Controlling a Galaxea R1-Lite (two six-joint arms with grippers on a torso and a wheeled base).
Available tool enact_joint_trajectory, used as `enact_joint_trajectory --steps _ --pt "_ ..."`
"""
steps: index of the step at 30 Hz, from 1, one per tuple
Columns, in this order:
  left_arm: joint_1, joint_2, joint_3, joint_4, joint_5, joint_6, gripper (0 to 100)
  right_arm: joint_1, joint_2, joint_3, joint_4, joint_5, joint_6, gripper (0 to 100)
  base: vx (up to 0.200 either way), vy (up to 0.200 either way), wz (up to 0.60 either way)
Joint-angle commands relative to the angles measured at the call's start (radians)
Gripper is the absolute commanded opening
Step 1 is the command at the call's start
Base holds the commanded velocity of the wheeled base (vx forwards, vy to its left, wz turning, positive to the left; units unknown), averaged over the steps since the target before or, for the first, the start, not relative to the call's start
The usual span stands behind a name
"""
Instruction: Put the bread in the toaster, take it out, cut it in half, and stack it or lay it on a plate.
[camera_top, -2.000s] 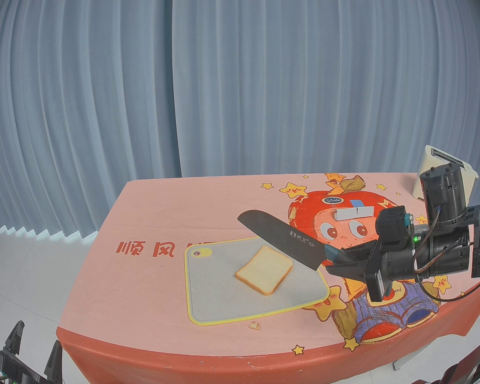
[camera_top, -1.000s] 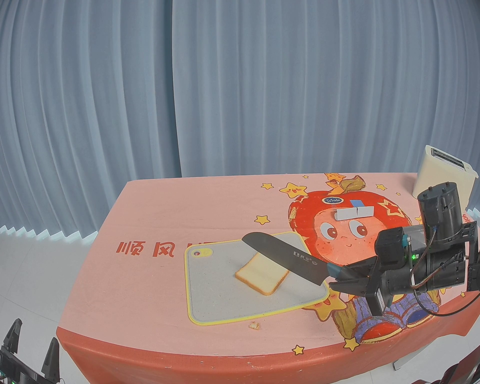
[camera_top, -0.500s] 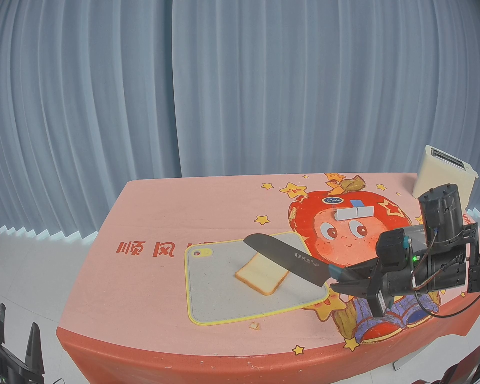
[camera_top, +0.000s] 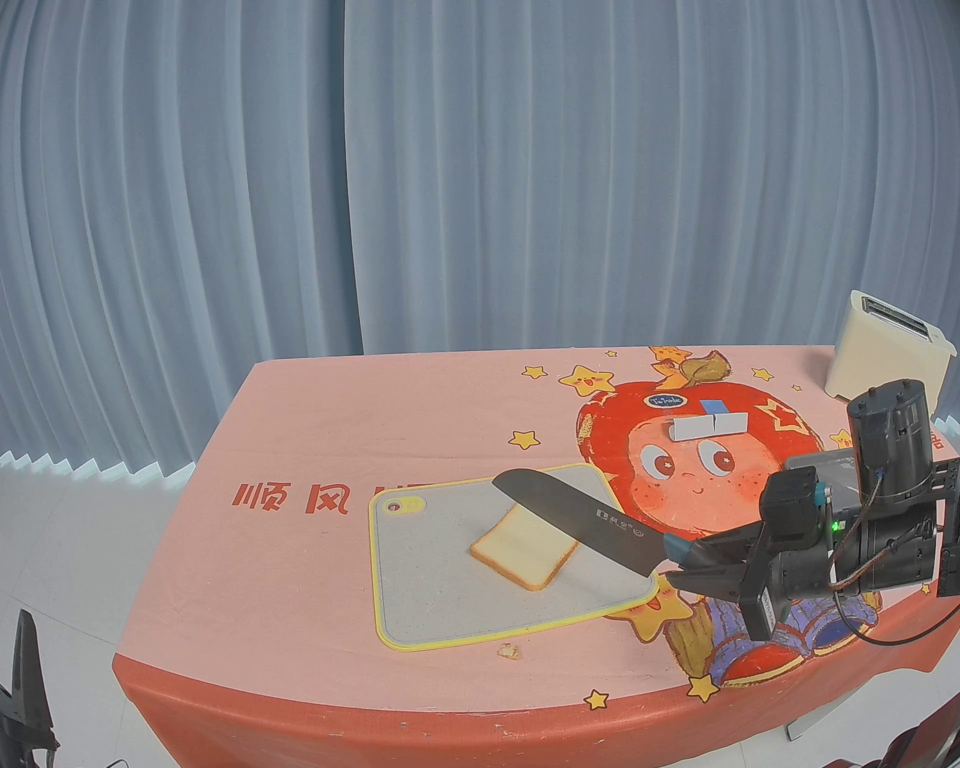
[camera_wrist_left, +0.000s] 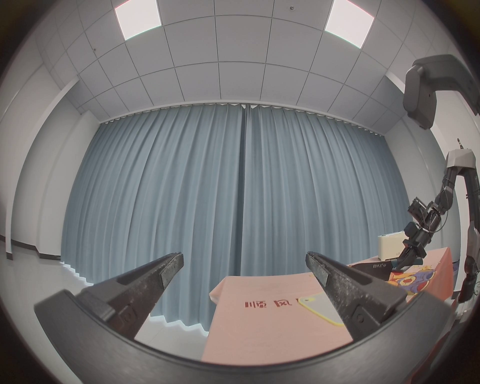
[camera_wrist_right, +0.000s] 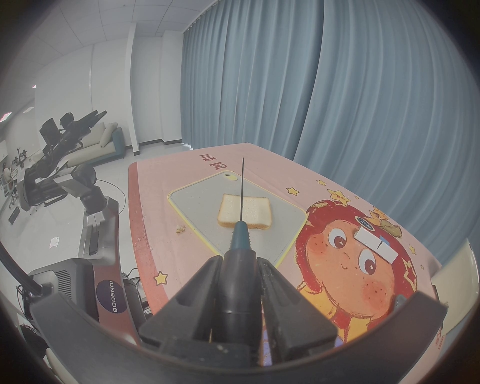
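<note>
Pink cartoon-printed tablecloth (camera_top: 330, 450) covered the lower frame. At centre, the square bread slice (camera_top: 520, 555) lay uncut on a grey yellow-rimmed cutting board (camera_top: 430, 590); our right gripper (camera_top: 695, 562) clamped the black knife (camera_top: 580, 520) over it, left gripper (camera_wrist_left: 243, 262) gaping wide. We judged cutting and plating remained.

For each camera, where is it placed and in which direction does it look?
Head view: on the robot's head, facing forward and down at the table, where bread lies on the cutting board; the right hand holds the knife.
Left wrist view: on the left wrist, off the table's left side, facing the curtain; its open left hand frames the scene.
Right wrist view: on the right wrist, looking along the knife at the bread; its hand grips the handle.
Shared: all three show the cutting board and the toaster.
</note>
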Motion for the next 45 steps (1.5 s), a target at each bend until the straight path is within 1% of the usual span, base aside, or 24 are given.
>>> enact_joint_trajectory --steps 1,4,7,8,9,13,14,15,18,20,21,24,28,33,34,35,36,37,39,40,42,45 --pt "0.0 0.203 0.013 -0.129 -0.037 0.014 100 -0.001 -0.001 0.003 -0.002 0.0 0.0 0 0.0 0.0 0.0" --pt "-0.009 0.335 -0.021 -0.218 -0.078 0.02 100 -0.001 -0.001 0.002 -0.002 0.0 0.0 0 0.0 0.0 0.0" --pt "-0.014 0.463 -0.088 -0.228 -0.146 0.022 100 -0.003 -0.004 0.002 -0.002 0.0 0.001 0 0.0 0.0 0.0" --pt "-0.014 0.463 -0.088 -0.228 -0.146 0.022 100 -0.003 -0.004 0.002 -0.002 0.0 0.001 0 0.0 0.0 0.0" --pt "-0.02 0.533 -0.127 -0.228 -0.179 0.03 100 -0.006 -0.005 0.002 -0.002 0.0 0.001 0 0.0 0.0 0.0" --pt "-0.026 0.656 -0.18 -0.228 -0.225 0.086 100 -0.007 -0.005 0.003 -0.001 -0.002 0.001 0 0.0 0.0 0.0" --pt "-0.026 0.681 -0.189 -0.228 -0.239 0.093 100 -0.007 -0.005 0.003 -0.001 -0.002 0.001 0 0.0 0.0 0.0" --pt "-0.029 0.697 -0.194 -0.228 -0.258 0.091 100 -0.007 -0.004 0.002 -0.001 -0.002 0.001 0 0.0 0.0 0.0" --pt "-0.038 0.731 -0.2 -0.225 -0.333 0.089 100 -0.007 0.001 0.0 -0.001 -0.002 0.001 0 0.0 0.0 0.0" --pt "-0.038 0.759 -0.203 -0.225 -0.348 0.091 100 -0.007 0.001 0.003 -0.001 -0.002 0.003 0 0.0 0.0 0.0" --pt "-0.038 0.759 -0.203 -0.225 -0.348 0.091 100 -0.007 0.001 0.003 -0.001 -0.002 0.003 0 0.0 0.0 0.0" --pt "-0.04 0.816 -0.252 -0.224 -0.368 0.088 100 -0.007 0.001 0.008 -0.001 0.0 0.003 0 0.0 0.0 0.0" --pt "-0.041 0.915 -0.324 -0.224 -0.376 0.08 100 -0.009 0.001 0.011 -0.001 0.0 0.003 0 0.0 0.0 0.0" --pt "-0.051 1.0 -0.37 -0.225 -0.387 0.08 100 -0.009 0.004 0.008 -0.001 0.0 0.004 0 0.0 0.0 0.0" --pt "-0.086 1.056 -0.395 -0.228 -0.387 0.083 100 -0.009 0.01 0.009 -0.001 -0.002 0.006 0 0.0 0.0 0.0" --pt "-0.11 1.079 -0.41 -0.228 -0.385 0.082 100 -0.009 0.016 0.011 -0.001 -0.002 0.006 0 0.0 0.0 0.0" --pt "-0.115 1.082 -0.412 -0.228 -0.383 0.082 100 -0.009 0.016 0.011 -0.001 -0.002 0.006 0 0.0 0.0 0.0" --pt "-0.16 1.116 -0.435 -0.225 -0.377 0.08 100 -0.007 0.021 0.011 -0.001 -0.002 0.006 0 0.0 0.0 0.0" --pt "-0.199 1.147 -0.452 -0.225 -0.376 0.079 100 -0.007 0.022 0.005 -0.001 -0.003 0.006 0 0.0 0.0 0.0" --pt "-0.216 1.164 -0.459 -0.225 -0.376 0.079 100 -0.007 0.022 0.002 -0.001 -0.005 0.008 0 0.0 0.0 0.0" --pt "-0.241 1.199 -0.478 -0.228 -0.376 0.066 100 -0.009 0.03 0.002 -0.001 -0.005 0.008 0 0.0 0.0 0.0" --pt "-0.261 1.231 -0.496 -0.231 -0.376 0.066 100 -0.009 0.035 0.008 -0.001 -0.005 0.008 0 0.0 0.0 0.0"
